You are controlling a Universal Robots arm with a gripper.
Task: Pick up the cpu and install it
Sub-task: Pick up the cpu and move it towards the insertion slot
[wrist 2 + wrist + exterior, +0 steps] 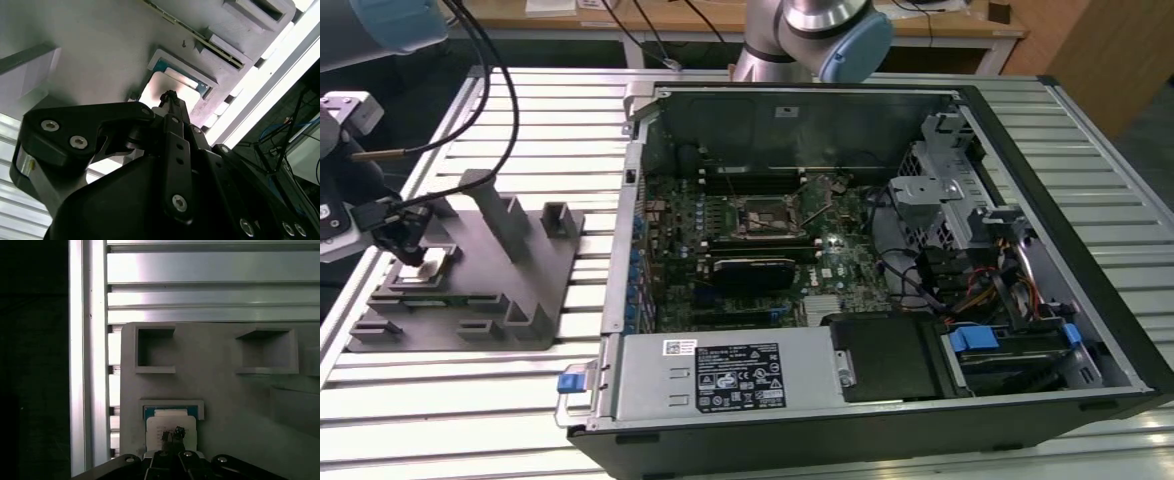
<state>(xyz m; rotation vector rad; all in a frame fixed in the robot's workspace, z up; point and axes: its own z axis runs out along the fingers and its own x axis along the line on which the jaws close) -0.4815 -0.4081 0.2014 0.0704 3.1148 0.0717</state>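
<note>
The cpu (420, 269) lies flat in a blue-edged pocket of the grey fixture block (507, 290) at the exterior view's left. In the first wrist view the cpu (159, 424) shows as a pale square, and in the second wrist view the cpu (151, 92) glares bright. My gripper (411, 252) hangs straight over it. Its jaws are shut together into a narrow tip (175, 433) that sits at the chip's top face; I cannot tell whether it touches. The same gripper (169, 98) is above the chip's middle. The motherboard socket (761, 218) lies inside the open case.
The open computer case (1014, 200) fills the middle and the exterior view's right of the slatted metal table (520, 110). Tall posts (491, 215) and a small block rise from the fixture beside my gripper. Cables hang near the arm at the exterior view's left.
</note>
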